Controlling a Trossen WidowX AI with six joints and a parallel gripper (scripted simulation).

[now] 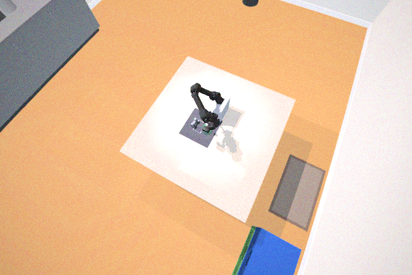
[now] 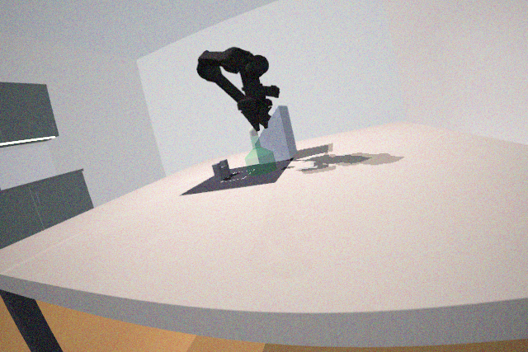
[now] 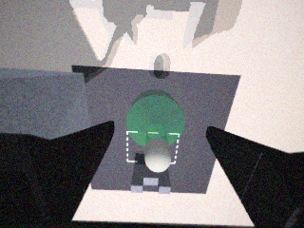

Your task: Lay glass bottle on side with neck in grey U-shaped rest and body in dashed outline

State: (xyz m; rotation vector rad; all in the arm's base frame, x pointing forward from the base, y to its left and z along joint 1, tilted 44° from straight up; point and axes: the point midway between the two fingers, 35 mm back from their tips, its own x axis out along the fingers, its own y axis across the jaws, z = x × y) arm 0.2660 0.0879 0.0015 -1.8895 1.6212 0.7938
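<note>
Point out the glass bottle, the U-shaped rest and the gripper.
Green glass bottle (image 2: 261, 159) (image 3: 156, 114): exterior, wrist; body.
Grey U-shaped rest (image 2: 220, 170) (image 3: 150, 181): exterior, wrist; upright block, front edge.
Gripper (image 3: 161, 127): wrist; between fingertips.

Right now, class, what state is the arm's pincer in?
Pincer: open wide, holding nothing; the green glass bottle stands upright below it.

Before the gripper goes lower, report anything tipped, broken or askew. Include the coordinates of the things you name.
Nothing stands out: the green bottle (image 2: 261, 159) (image 3: 156, 116) stands upright, with no visible break, and the grey rest (image 2: 221, 170) (image 3: 150, 181) sits upright on the dark mat (image 2: 272, 177) (image 3: 214, 95).
</note>
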